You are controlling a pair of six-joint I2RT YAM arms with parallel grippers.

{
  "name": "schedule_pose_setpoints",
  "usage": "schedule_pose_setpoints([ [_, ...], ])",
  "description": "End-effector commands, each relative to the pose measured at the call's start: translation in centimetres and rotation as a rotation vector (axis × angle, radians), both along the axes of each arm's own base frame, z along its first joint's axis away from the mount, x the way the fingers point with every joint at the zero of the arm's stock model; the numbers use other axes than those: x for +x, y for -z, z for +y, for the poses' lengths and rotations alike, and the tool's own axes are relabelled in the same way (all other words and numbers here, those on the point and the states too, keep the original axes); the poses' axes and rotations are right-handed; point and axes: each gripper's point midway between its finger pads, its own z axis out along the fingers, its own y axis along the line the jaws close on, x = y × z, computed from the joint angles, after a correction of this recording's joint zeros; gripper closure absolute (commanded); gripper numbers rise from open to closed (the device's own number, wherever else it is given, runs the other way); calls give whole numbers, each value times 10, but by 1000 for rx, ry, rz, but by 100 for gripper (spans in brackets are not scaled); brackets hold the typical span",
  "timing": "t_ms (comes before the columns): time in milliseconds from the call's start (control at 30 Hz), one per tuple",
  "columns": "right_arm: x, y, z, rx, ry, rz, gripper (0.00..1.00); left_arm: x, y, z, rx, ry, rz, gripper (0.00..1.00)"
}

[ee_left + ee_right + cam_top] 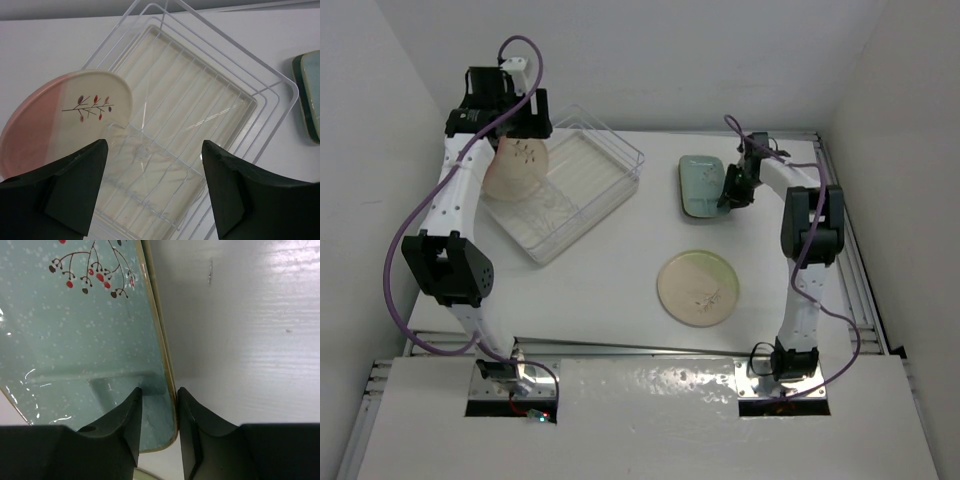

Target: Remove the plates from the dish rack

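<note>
My left jaws spread over dish rack point(610, 165), lined up for pink plate point(65, 115) leaning inside. Right jaws straddle blue-green plate point(75, 330) rim, on table point(620, 270) right of rack; grip unclear to me.

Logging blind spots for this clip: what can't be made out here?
- Blue-green plates: count in the stack; top view too small, left wrist view cuts them off.
- Pink plate: lower edge, behind left gripper, left wrist view.
- Right gripper: whether it pinches the rim, right wrist view.
</note>
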Motion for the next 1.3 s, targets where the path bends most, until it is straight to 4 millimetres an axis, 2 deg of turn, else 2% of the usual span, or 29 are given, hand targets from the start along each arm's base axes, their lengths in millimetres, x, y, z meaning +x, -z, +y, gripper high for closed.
schedule_pose_setpoints([
  [0, 6, -11, 5, 27, 48, -77, 69, -3, -30, 8, 16, -13, -76, 26],
  [67, 2, -7, 7, 45, 58, -86, 70, -2, -29, 9, 23, -20, -75, 26],
  [100, 5, -11, 8, 54, 59, -109, 70, -1, -27, 23, 29, -48, -74, 26],
  [200, 0, -7, 7, 54, 64, -89, 69, 3, -26, 36, 67, -65, -78, 26],
  [300, 5, -17, 6, 40, 37, -96, 63, 7, -19, 52, 199, -48, -73, 26],
  [367, 12, -28, 8, 39, 8, -121, 57, 9, -14, 72, 334, -72, -58, 25],
  [400, 11, -32, 9, 42, 2, -117, 49, 12, -9, 80, 380, -76, -45, 24],
  [467, 18, -51, 11, 50, -29, -154, 40, 14, -4, 97, 472, -80, -26, 20],
  [600, 18, -88, 14, 58, -75, -222, 33, 27, 6, 123, 558, -104, -20, 11],
  [633, 17, -95, 15, 63, -85, -234, 31, 32, 14, 134, 562, -120, -5, 11],
  [667, 15, -100, 16, 68, -95, -241, 30, 37, 9, 140, 564, -136, -23, 10],
  [700, 13, -105, 17, 66, -113, -250, 30, 40, 12, 145, 569, -133, -17, 10],
  [733, 11, -113, 17, 69, -124, -264, 29, 47, 26, 149, 568, -125, 5, 10],
  [767, 6, -114, 18, 70, -138, -258, 29, 49, 27, 156, 566, -116, 11, 10],
  [800, 4, -116, 19, 74, -145, -258, 28, 51, 35, 156, 558, -100, 30, 10],
  [833, 0, -123, 19, 75, -152, -263, 28, 51, 56, 159, 542, -76, 86, 10],
  [867, -3, -123, 20, 77, -158, -258, 28, 55, 57, 154, 510, -48, 78, 10],
  [933, -9, -132, 18, 72, -168, -272, 28, 56, 72, 149, 474, -15, 105, 14],
  [967, -13, -131, 18, 68, -171, -267, 28, 57, 78, 140, 437, 22, 103, 15],
  [1067, -21, -138, 16, 57, -172, -285, 29, 58, 89, 128, 375, 71, 105, 32],
  [1133, -24, -141, 16, 58, -174, -298, 29, 53, 100, 125, 318, 99, 139, 39],
  [1167, -28, -145, 17, 62, -181, -308, 29, 55, 92, 115, 257, 139, 114, 47],
  [1233, -32, -148, 19, 74, -193, -312, 29, 47, 94, 111, 172, 174, 144, 55],
  [1267, -35, -152, 20, 74, -200, -317, 29, 48, 82, 104, 126, 205, 113, 64],
])
